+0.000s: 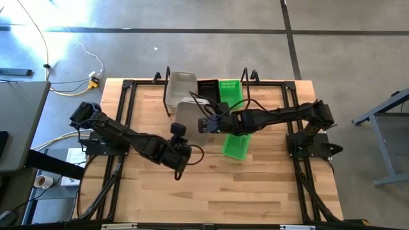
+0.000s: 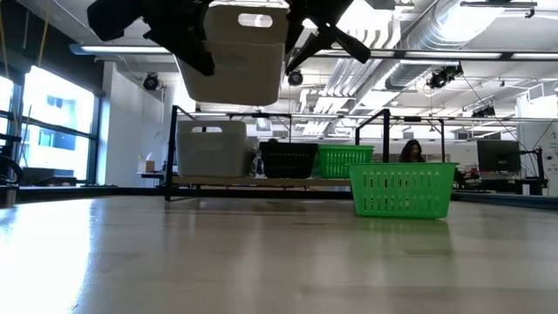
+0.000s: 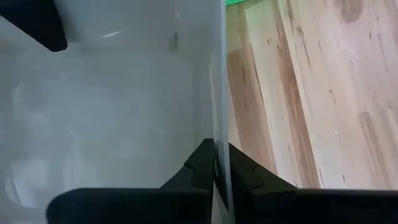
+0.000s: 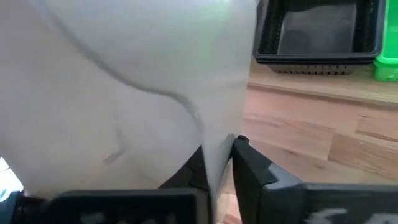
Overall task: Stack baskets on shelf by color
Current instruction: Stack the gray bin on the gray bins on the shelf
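A translucent whitish-grey rectangular plastic basket [image 2: 234,54] hangs in the air above the light-wood table [image 1: 211,185], clear of its surface, gripped from two sides. The left claw [image 3: 216,169] is closed on one thin wall of this basket, the wall pinched between its two dark fingers; the basket body extends forward from the claw. The right claw [image 4: 217,163] is likewise closed on another wall of the same basket, which fills most of that wrist view. Just beside the raised basket, a bright green perforated plastic basket [image 1: 236,144] stands alone on the table. Farther back, on the low light-wood shelf with a thin black metal frame [image 2: 261,181], three stand in a row: a second whitish-grey basket [image 1: 180,87], a black perforated basket [image 1: 208,90] and a second green basket [image 1: 230,91], each close beside the next. Beyond the table, a person [image 2: 411,152] shows in the room.
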